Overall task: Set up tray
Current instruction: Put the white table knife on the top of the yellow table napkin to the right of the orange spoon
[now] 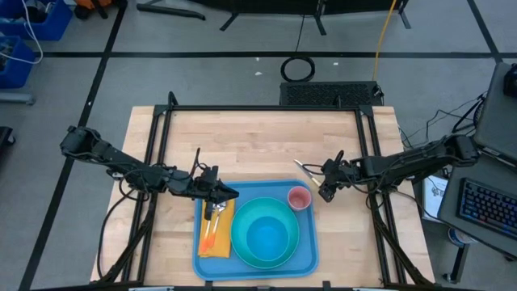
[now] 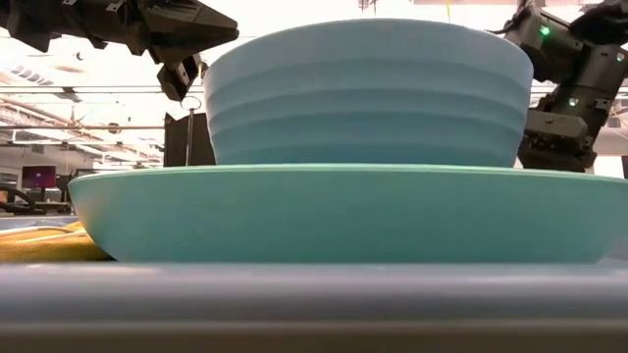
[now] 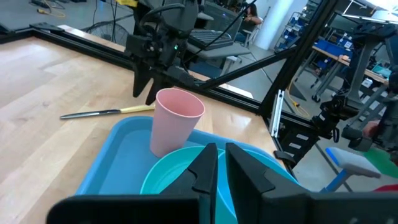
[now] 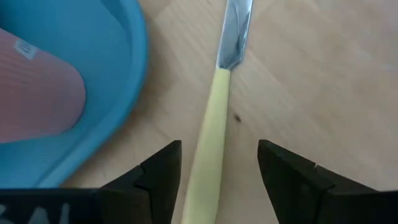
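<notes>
The blue tray [image 1: 254, 260] lies at the table's near middle. On it are a turquoise plate [image 2: 343, 211] with a bowl [image 1: 265, 232] in it and a yellow napkin [image 1: 218, 241] with orange-handled cutlery [image 1: 210, 230]. A pink cup [image 1: 300, 198] stands upright in its far right corner. A knife [image 1: 305, 168] with a yellow handle lies flat on the wood just beyond that corner. My right gripper [image 4: 219, 149] is open and tipped down over the knife, one finger on each side of the handle [image 4: 208, 143], touching nothing. My left gripper [image 1: 233, 194] hovers shut and empty over the tray's far left part.
A black metal frame [image 1: 266, 107] runs along the table's far and side edges. Bare wood [image 1: 242, 145] lies between the tray and the far edge. The floor beyond holds cables, and a keyboard [image 1: 485, 206] sits off the table's right side.
</notes>
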